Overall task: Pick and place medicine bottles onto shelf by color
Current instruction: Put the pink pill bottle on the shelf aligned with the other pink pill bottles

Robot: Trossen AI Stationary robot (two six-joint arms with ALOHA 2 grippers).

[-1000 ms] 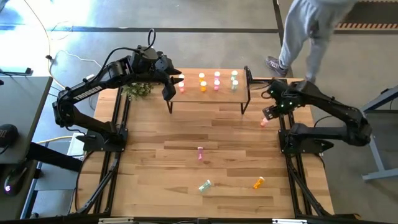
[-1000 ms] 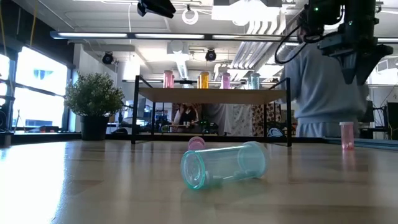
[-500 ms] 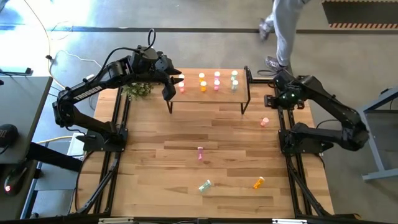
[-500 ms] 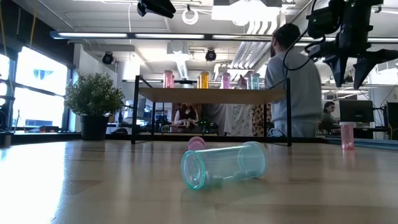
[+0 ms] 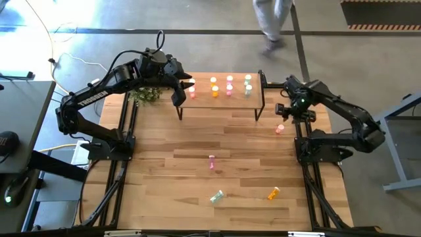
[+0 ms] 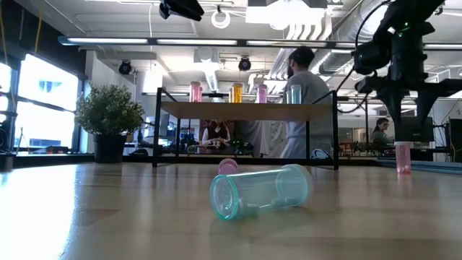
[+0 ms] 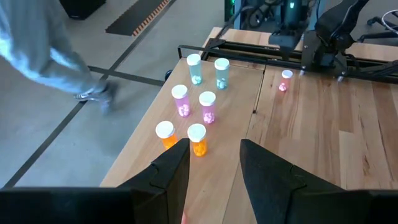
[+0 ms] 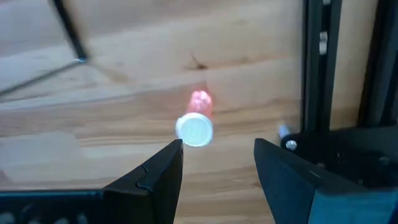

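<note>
Upright, pale red bottle [image 8: 196, 125], capped.

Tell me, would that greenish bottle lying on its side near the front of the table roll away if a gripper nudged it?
Probably. The green bottle is a smooth cylinder lying on its side on the bare tabletop, so a sideways nudge would likely roll it. It looks like thin see-through plastic, so it is likely light and may skid. Its cap looks barely wider than its body, so that would hardly stop it.

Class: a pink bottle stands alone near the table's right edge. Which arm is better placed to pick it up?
Right. The right gripper hangs open just above the pink bottle, while the left gripper is over the shelf, far across.
</note>
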